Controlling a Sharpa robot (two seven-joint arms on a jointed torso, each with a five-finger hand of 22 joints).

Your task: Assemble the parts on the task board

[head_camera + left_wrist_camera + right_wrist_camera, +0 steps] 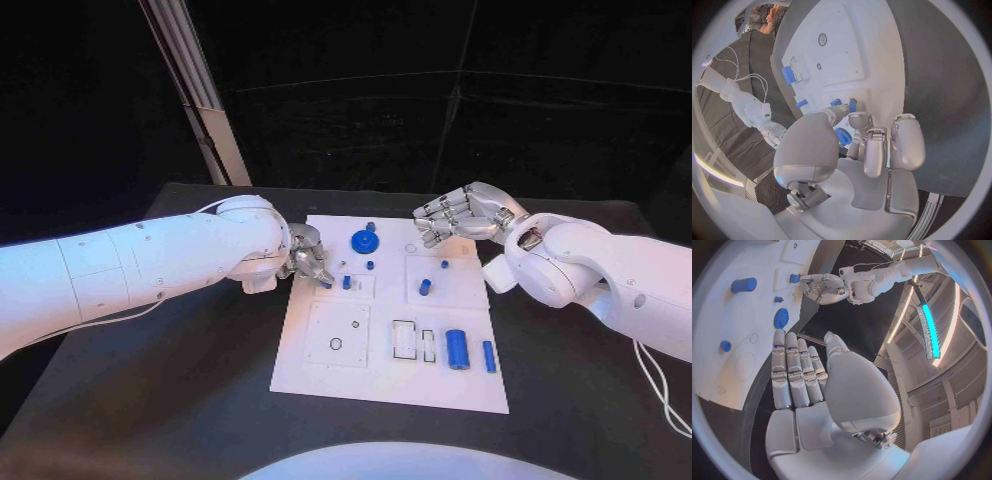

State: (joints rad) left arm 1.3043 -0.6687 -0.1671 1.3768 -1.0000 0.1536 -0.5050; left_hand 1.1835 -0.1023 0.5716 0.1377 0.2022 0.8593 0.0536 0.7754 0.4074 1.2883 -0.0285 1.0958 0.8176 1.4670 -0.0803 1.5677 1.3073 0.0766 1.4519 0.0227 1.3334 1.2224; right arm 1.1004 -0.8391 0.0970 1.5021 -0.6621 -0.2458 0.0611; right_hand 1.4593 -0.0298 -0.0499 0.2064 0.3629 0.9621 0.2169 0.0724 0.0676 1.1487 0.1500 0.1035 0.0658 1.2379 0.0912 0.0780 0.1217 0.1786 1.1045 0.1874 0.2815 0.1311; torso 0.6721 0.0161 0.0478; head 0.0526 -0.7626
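Head view: the task board point(378, 385) lies in the middle of the black table point(173, 420), its long side running away from the robot. The left hand point(304, 257) sits at the board's left edge, toward the far end, fingertips down beside a small blue peg point(346, 282); whether they pinch it cannot be told here. The right hand point(459, 216) hovers over the far right corner, fingers curled in together, holding nothing. A blue gear point(364, 241) stands near the far edge, a thick blue cylinder point(457, 348) and a slim blue bar point(489, 356) lie near the right edge at the near end.

Left wrist view: the left hand point(857, 150) has its fingers close together and reaching down to the board, with a small blue peg point(852, 104) just at the fingertips. Contact looks likely but a firm pinch is not plain.

Right wrist view: the right hand point(811, 385) shows fingers straight and pressed side by side over the board's edge, empty. The blue gear point(781, 318) lies just ahead of them.

The step seems to be seating or picking the small peg at the left edge. It would go best with the peg kept upright, the pinch low and centred, pressing straight down, and the right hand held clear of the gear.
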